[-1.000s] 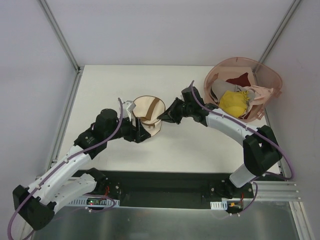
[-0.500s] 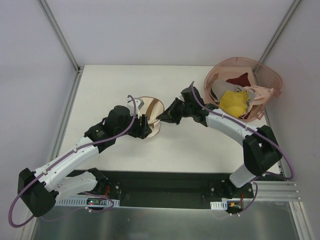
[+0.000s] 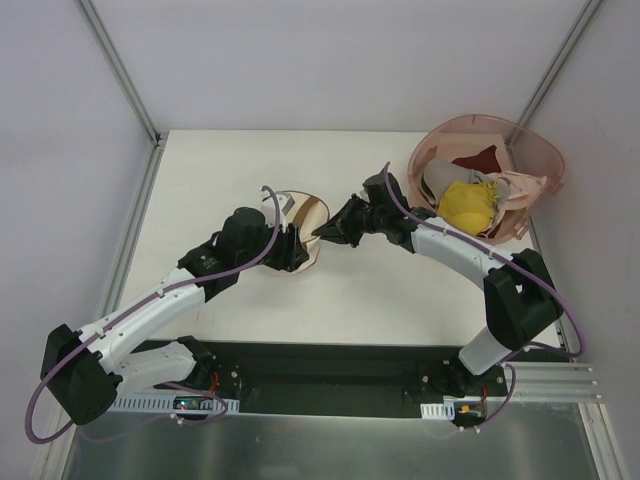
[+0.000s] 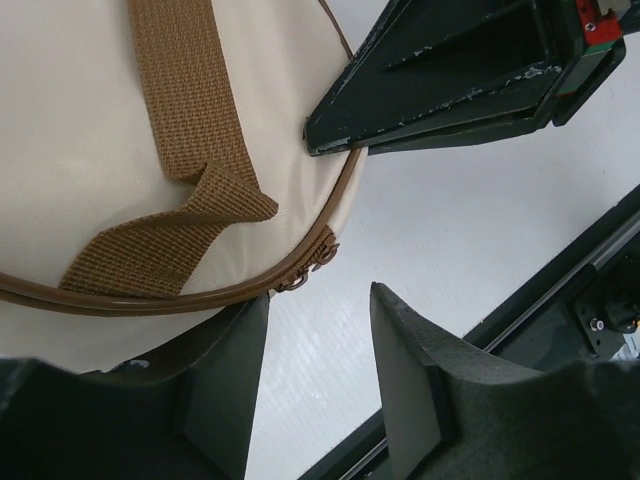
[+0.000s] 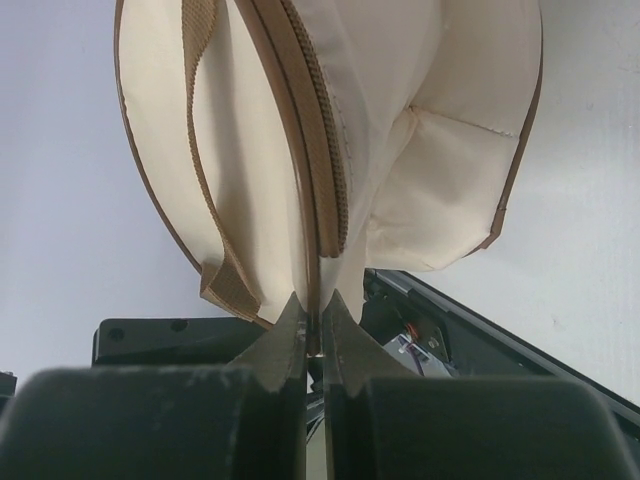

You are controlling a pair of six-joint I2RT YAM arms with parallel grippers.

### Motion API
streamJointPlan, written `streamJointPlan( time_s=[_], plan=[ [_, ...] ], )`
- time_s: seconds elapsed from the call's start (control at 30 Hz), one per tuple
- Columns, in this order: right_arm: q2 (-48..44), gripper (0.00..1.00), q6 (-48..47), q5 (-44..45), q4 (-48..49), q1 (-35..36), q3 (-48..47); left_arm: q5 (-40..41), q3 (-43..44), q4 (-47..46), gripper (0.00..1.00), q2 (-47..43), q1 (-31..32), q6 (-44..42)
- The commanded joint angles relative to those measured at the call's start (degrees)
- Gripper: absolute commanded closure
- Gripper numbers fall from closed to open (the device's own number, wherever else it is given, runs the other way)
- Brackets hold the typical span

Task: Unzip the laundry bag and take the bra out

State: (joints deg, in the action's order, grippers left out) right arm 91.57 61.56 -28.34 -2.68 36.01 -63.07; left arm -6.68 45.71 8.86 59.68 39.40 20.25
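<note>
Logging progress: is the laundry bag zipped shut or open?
Shut where visible: the zipper on the laundry bag lies meshed in the right wrist view, no gap, nothing showing inside. Its far stretch is hidden.

Laundry bag [image 3: 305, 214] sits mid-table [image 3: 200, 180], left gripper [image 3: 290, 250] at its near-left side, right gripper [image 3: 322, 233] on its right edge. Basket [image 3: 532, 140] at far-right corner, garments [image 3: 465, 203] inside.

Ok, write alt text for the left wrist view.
A cream laundry bag with a brown strap fills the upper left, its edge pinched by the shut right gripper. The left gripper hangs open just below the zipper end.
</note>
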Motion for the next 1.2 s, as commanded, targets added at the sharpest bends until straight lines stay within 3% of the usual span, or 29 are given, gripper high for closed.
streamJointPlan(
  time_s=[0.0, 0.07, 0.17, 0.33, 0.63, 0.73, 0.93, 1.17],
  plan=[
    [0.19, 0.99, 2.16, -2.86, 1.36, 0.2, -0.13, -1.32, 0.17, -4.82, 0.58, 0.88, 0.33, 1.02],
    [0.1, 0.99, 2.25, -3.04, 1.45, 0.2, -0.04, -0.27, 0.08, -5.34, 0.68, 0.53, 0.33, 1.46],
    [0.36, 0.99, 2.16, -3.21, 1.71, 0.29, 0.14, 1.05, 0.17, -5.52, 0.75, 0.35, 0.33, 1.55],
    [0.36, 0.99, 1.55, -3.57, 1.8, 0.11, 0.84, 3.42, 0.17, -5.52, 1.0, -0.18, 0.33, 1.81],
    [-0.07, 0.99, -1.61, -5.5, 2.41, -1.29, 2.95, 6.41, -1.15, -4.12, 1.0, -3.51, 0.33, 0.76],
    [-1.13, 0.99, -5.03, -7.51, 2.15, -2.78, 4.27, 11.32, -0.98, -1.31, 1.0, -6.23, 0.24, -0.12],
    [-4.03, 0.99, -21.72, -11.3, -6.71, -5.16, 3.66, 17.21, -0.63, 3.17, 1.0, -10.89, -0.2, -3.28],
    [-7.55, 0.99, -46.41, -4.19, -25.51, -7.44, -1.35, 17.24, -1.41, 5.64, 1.0, -13.45, -3.26, -4.87]
  ],
)
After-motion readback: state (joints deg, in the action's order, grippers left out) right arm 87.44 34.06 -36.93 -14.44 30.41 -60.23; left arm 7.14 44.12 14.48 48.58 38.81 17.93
